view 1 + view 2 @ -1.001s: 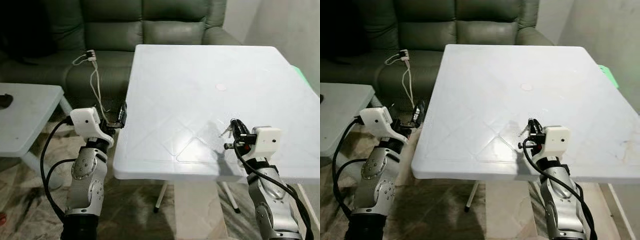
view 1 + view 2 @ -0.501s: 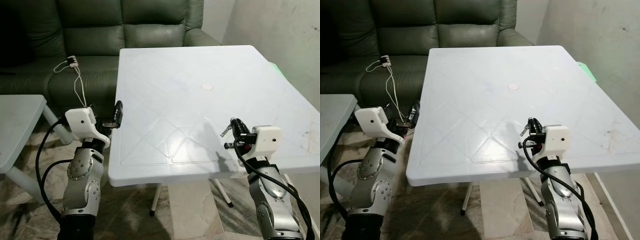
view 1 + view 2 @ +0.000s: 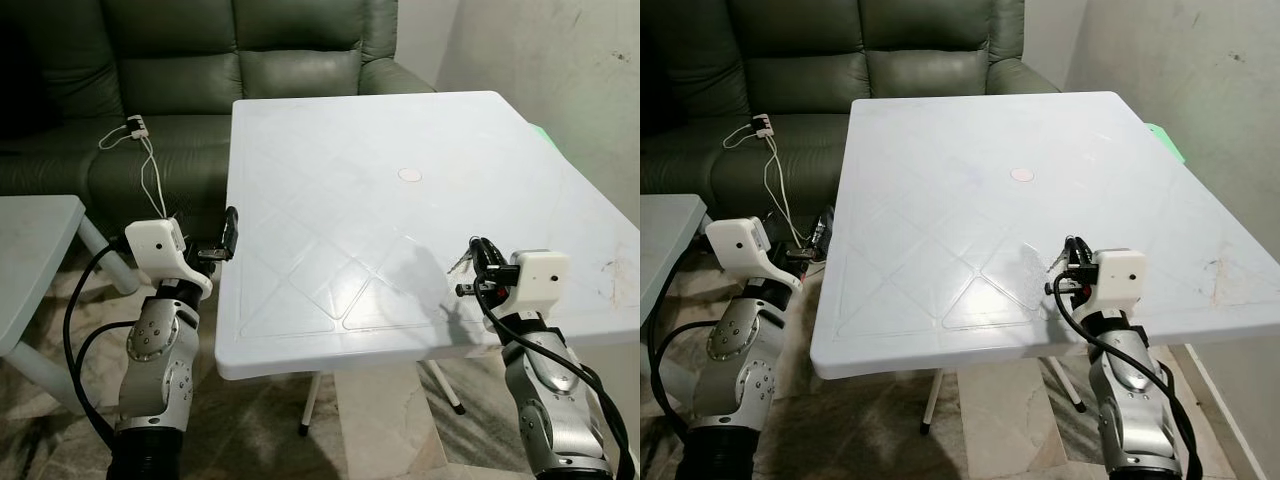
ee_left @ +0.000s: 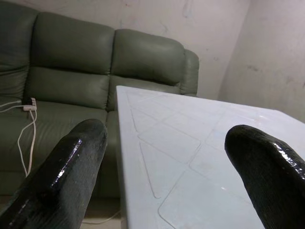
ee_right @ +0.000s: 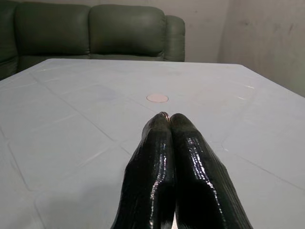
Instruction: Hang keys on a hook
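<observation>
My right gripper [image 3: 481,247] hovers just above the near right part of the white table [image 3: 380,120]. It is shut on a small bunch of silver keys [image 3: 459,263] that hangs off its left side. In the right wrist view the two fingers [image 5: 162,157] press together, with a bit of metal ring at their tips. My left gripper [image 3: 230,234] is held beside the table's left edge; it is open, with nothing between its fingers [image 4: 71,162].
A small round disc [image 3: 409,174] lies mid-table. A dark green sofa [image 3: 230,60] stands behind, with a white charger and cable [image 3: 140,130] on its seat. A grey side table [image 3: 35,250] is at the left, a wall [image 3: 560,60] at the right.
The camera has swung to the right, so the table and sofa sit further left in view. Both arms keep their pose, and the right gripper still holds the keys.
</observation>
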Tool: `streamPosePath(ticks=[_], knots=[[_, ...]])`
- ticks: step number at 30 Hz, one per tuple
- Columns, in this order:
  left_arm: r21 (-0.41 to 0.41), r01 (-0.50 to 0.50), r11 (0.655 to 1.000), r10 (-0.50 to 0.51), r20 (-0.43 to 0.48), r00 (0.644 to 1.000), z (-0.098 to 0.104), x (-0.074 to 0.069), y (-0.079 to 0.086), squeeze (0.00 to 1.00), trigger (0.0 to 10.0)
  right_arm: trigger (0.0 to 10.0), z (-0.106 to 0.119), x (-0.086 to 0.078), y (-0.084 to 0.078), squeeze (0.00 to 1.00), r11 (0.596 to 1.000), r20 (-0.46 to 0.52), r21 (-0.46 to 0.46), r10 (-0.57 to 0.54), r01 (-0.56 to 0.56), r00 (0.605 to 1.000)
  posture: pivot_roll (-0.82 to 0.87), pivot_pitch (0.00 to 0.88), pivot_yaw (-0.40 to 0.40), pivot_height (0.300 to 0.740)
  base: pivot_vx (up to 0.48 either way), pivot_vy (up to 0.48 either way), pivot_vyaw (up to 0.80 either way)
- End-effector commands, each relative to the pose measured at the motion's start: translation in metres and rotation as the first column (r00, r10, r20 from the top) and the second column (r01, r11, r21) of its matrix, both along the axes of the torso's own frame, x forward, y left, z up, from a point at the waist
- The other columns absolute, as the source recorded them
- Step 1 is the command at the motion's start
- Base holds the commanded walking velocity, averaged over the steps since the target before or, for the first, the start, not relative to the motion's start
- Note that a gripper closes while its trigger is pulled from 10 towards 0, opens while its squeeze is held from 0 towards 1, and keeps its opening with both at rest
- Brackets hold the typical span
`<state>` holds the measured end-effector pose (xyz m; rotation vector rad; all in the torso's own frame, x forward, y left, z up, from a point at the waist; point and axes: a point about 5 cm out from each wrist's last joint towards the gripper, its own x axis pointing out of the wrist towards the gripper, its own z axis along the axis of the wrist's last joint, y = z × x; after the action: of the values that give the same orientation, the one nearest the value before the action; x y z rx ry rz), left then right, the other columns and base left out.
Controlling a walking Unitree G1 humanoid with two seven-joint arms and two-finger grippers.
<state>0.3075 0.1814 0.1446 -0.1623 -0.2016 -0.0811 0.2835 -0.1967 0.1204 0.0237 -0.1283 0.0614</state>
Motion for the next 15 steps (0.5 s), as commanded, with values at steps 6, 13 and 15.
streamPosePath(ticks=[6,13,15], knots=[[0.016,-0.005,1.0,0.005,0.001,1.0,-0.0001,0.0025,0.0012,0.0,10.0,10.0,0.0025,0.0038,-0.0024,0.0,1.0,0.012,-0.004,-0.012,0.012,1.0,-0.02,0.019,-0.013,0.74,0.0,0.0,-0.78],[0.023,-0.004,1.0,0.004,0.004,1.0,0.0004,0.0041,0.0011,0.0,10.0,10.0,0.0021,0.0047,-0.0016,0.0,1.0,0.011,-0.002,-0.012,0.012,1.0,-0.02,0.02,-0.012,0.74,0.0,0.0,-0.79],[0.022,-0.006,1.0,0.006,0.004,1.0,0.0003,0.0042,0.0005,0.0,10.0,10.0,0.0018,0.0043,-0.0015,0.0,1.0,0.011,0.0,-0.013,0.013,1.0,-0.02,0.021,-0.011,0.74,0.0,0.0,-0.79]])
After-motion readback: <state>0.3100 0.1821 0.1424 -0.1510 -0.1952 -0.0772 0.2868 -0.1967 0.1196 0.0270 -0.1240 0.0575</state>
